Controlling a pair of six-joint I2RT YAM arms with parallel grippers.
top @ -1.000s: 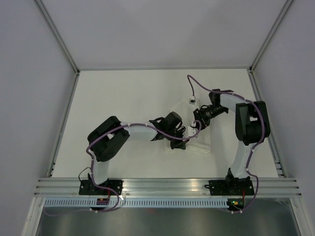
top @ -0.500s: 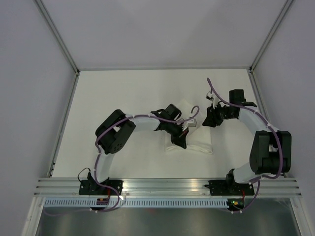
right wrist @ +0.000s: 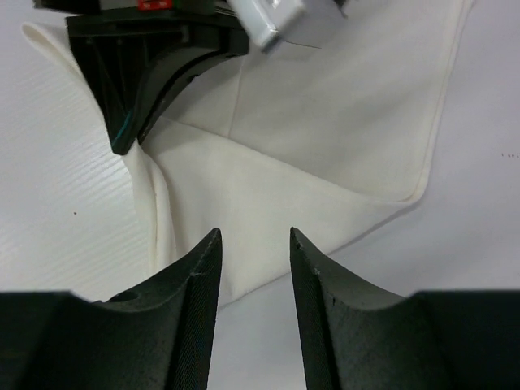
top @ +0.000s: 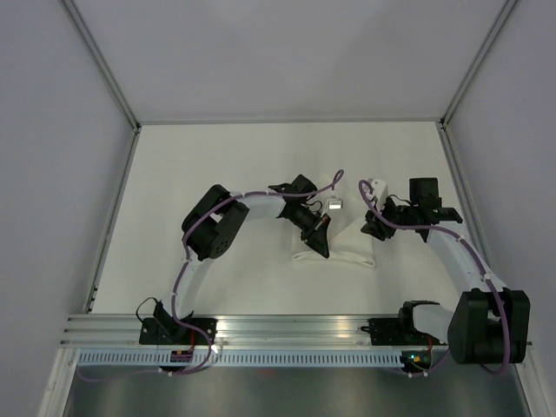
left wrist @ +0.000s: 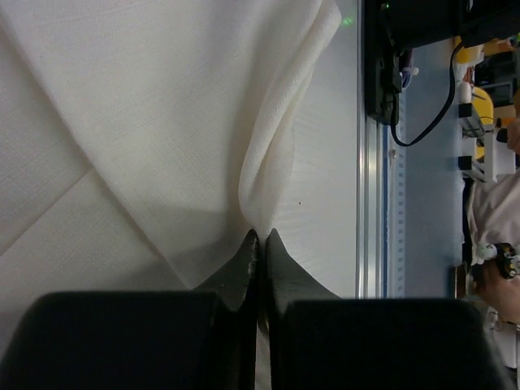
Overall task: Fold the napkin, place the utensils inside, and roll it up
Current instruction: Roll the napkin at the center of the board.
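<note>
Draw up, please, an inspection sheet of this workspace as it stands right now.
Surface: white table, no marks seen.
Job's things: napkin, white, partly folded, lying between the two arms. Utensils: nothing seen.
Clutter: nothing seen.
Grippers: left gripper shut, pinching a raised fold at the napkin's edge; right gripper open above the napkin, holding nothing.
Cables: purple cables run along both arms.
Surroundings: grey walls on three sides; aluminium rail along the near edge, carrying the arm bases.
</note>
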